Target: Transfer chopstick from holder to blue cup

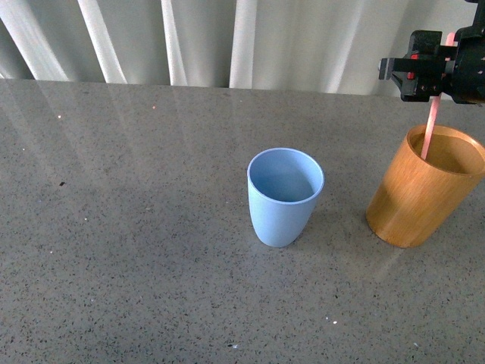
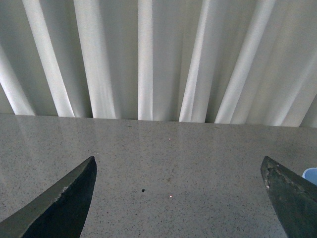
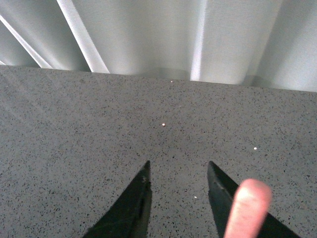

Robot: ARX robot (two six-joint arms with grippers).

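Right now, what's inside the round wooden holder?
A thin pink chopstick leans inside the round wooden holder, sticking out above its rim. The holder's wall hides the chopstick's lower end and the bottom.

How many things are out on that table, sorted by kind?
Blue cup: 1
Wooden holder: 1
Pink chopstick, standing in the holder: 1
Total: 3
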